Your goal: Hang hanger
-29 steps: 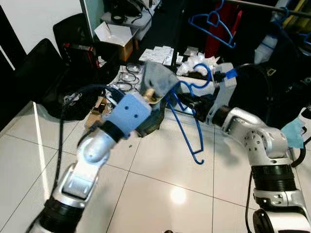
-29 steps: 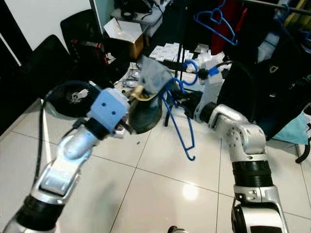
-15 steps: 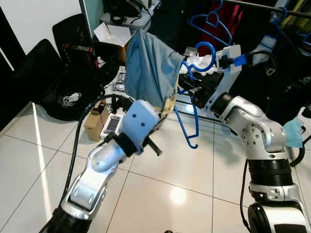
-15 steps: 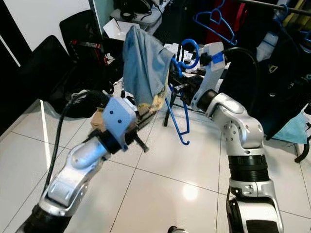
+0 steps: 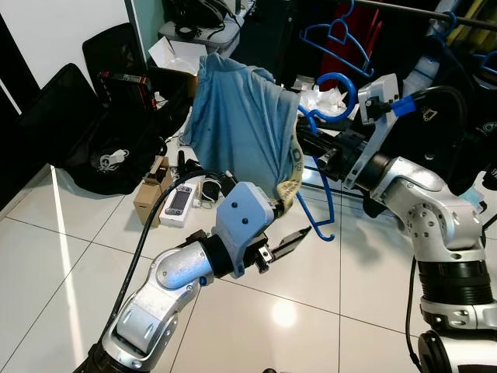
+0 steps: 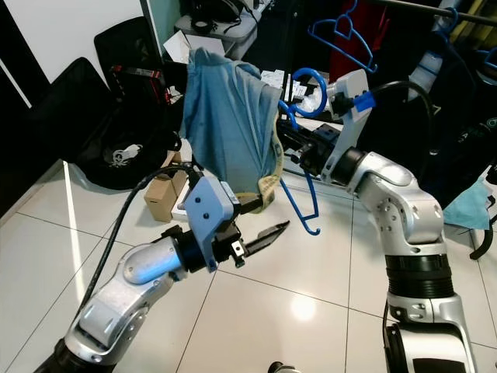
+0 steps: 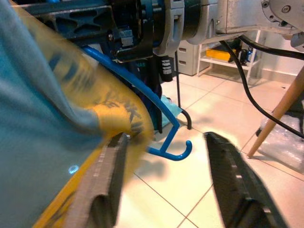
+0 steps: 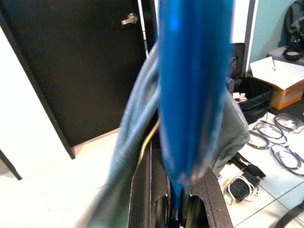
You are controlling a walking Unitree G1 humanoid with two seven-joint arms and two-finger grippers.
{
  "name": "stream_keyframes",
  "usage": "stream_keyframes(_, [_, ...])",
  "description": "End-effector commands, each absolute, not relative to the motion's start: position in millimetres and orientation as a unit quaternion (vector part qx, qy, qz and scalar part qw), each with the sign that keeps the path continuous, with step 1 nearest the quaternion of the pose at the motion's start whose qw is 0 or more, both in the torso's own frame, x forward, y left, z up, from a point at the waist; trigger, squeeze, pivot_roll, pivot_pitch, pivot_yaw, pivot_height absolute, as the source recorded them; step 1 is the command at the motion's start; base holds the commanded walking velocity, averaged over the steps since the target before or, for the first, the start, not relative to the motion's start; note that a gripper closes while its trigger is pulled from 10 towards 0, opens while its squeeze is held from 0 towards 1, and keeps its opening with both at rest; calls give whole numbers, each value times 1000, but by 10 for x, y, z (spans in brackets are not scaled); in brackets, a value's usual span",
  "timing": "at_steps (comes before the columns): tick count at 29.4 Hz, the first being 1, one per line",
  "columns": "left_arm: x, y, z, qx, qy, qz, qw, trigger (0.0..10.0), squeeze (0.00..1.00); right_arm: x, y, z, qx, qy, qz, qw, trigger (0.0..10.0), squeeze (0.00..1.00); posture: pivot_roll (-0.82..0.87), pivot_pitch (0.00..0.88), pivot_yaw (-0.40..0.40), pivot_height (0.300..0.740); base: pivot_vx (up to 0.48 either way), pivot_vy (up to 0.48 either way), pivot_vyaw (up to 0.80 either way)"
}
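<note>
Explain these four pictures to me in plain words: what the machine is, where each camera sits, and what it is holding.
This is a walking humanoid robot with two silver arms, each ending in two long black fingers. The two wide pictures come from cameras in its head, looking down at its own arms over a white tiled floor. The other two come from cameras on its wrists, looking along the fingers.

The right gripper is shut on a blue plastic hanger with a light blue cloth garment draped over it. The left gripper is open, beside the garment's yellow-edged hem. Behind, another blue hanger hangs on a dark rail, and a cardboard box and a black bag lie on the floor.
</note>
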State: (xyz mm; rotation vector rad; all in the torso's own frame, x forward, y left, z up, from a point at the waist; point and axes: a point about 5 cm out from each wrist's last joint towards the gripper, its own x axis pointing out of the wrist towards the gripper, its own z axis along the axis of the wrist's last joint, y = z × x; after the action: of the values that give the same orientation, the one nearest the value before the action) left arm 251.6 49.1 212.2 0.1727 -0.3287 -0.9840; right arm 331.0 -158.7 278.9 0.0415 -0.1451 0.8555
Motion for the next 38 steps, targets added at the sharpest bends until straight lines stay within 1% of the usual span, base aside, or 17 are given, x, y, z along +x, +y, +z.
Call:
stream_keyframes(1, [2455, 488, 2109, 85, -145, -494, 853, 10000, 1000, 3248, -1576, 2795, 3, -76, 442, 894, 10000, 0, -29, 147, -24, 740, 0, 0, 0])
stream_keyframes(4, [2419, 481, 2101, 87, -135, -510, 845, 10000, 1000, 3212, -1598, 2776, -14, -69, 463, 884, 10000, 0, -28, 148, -24, 740, 0, 0, 0])
stream_keyframes(7, [2352, 491, 2101, 92, -121, -544, 826, 10000, 1000, 3190, -1661, 2794, -24, -70, 477, 876, 10000, 0, -34, 147, -23, 740, 0, 0, 0])
stream_keyframes(8, [2327, 530, 2128, 83, -116, -556, 819, 10000, 1000, 3169, -1708, 2786, -35, -67, 488, 870, 10000, 0, -34, 147, -24, 740, 0, 0, 0])
stream_keyframes(11, [2305, 625, 2206, 61, -114, -569, 812, 10000, 1000, 3133, -1803, 2768, -47, -60, 504, 861, 10000, 0, -30, 148, -27, 740, 0, 0, 0])
stream_keyframes(13, [2333, 778, 2326, 38, -125, -563, 816, 10000, 1000, 3085, -1916, 2749, -55, -50, 522, 850, 10000, 0, -28, 149, -28, 740, 0, 0, 0])
stream_keyframes(17, [2350, 875, 2402, 30, -136, -556, 820, 10000, 1000, 3058, -1988, 2752, -54, -47, 530, 845, 10000, 0, -25, 150, -27, 740, 0, 0, 0])
stream_keyframes(18, [2375, 984, 2514, 9, -155, -542, 826, 10000, 1000, 3021, -2082, 2799, -38, -52, 539, 840, 10000, 0, -21, 152, -26, 740, 0, 0, 0])
stream_keyframes(22, [2386, 1027, 2562, -2, -164, -536, 828, 10000, 1000, 2993, -2117, 2826, -31, -56, 548, 834, 10000, 0, -20, 153, -26, 740, 0, 0, 0])
stream_keyframes(23, [2401, 1075, 2633, -17, -180, -523, 833, 10000, 1000, 2891, -2200, 2923, -6, -71, 576, 814, 10000, 0, -22, 153, -24, 740, 0, 0, 0])
stream_keyframes(28, [2437, 1095, 2653, -21, -189, -503, 843, 10000, 1000, 2801, -2259, 2997, 1, -76, 598, 798, 10000, 0, -26, 153, -23, 740, 0, 0, 0])
stream_keyframes(29, [2498, 1144, 2679, -23, -197, -476, 857, 10000, 1000, 2748, -2303, 3044, 3, -77, 612, 787, 10000, 0, -29, 153, -23, 740, 0, 0, 0])
stream_keyframes(33, [2526, 1171, 2693, -24, -201, -464, 862, 10000, 1000, 2731, -2317, 3057, 2, -75, 616, 784, 10000, 0, -30, 152, -23, 740, 0, 0, 0])
stream_keyframes(34, [2563, 1214, 2717, -20, -209, -445, 870, 10000, 1000, 2712, -2331, 3069, 1, -74, 620, 781, 10000, 0, -31, 152, -21, 740, 0, 0, 0])
stream_keyframes(35, [2563, 1214, 2717, -20, -209, -445, 870, 10000, 1000, 2712, -2331, 3069, 1, -74, 620, 781, 10000, 0, -31, 152, -21, 740, 0, 0, 0])
stream_keyframes(36, [2611, 1281, 2764, -25, -222, -420, 880, 10000, 812, 2695, -2349, 3074, -2, -70, 622, 780, 10000, 0, -31, 152, -21, 740, 0, 0, 0])
stream_keyframes(38, [2611, 1281, 2764, -25, -222, -420, 880, 10000, 812, 2695, -2349, 3074, -2, -70, 622, 780, 10000, 0, -31, 152, -21, 740, 0, 0, 0])
